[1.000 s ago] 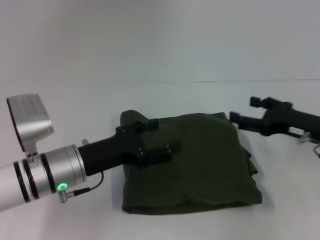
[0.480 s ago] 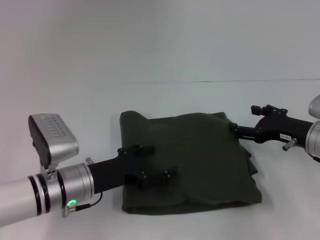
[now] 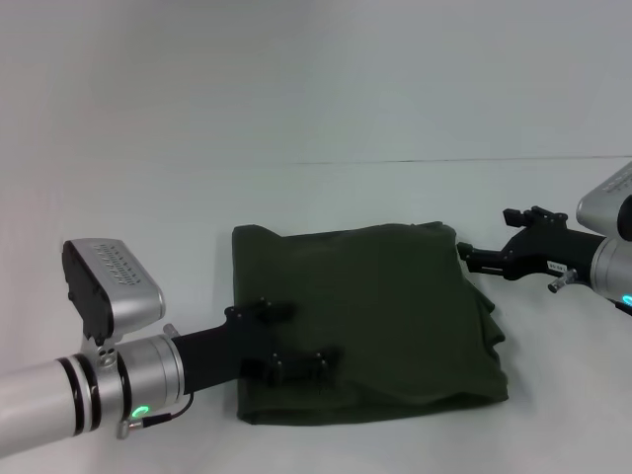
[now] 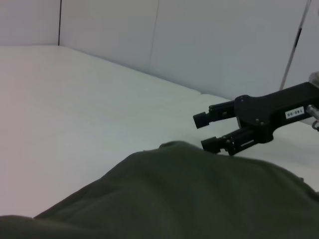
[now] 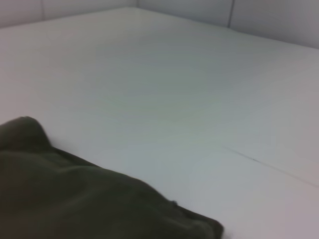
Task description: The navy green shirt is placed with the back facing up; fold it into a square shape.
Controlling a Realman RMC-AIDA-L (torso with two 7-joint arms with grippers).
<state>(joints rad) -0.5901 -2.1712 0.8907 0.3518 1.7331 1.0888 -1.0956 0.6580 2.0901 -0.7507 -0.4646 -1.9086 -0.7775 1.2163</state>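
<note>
1. The navy green shirt lies folded, roughly square, on the table.
2. Left gripper hangs over its near-left part, fingers apart, empty.
3. Right gripper sits beside the far-right corner, fingers apart, empty.

matt cloth shirt, smooth table
</note>
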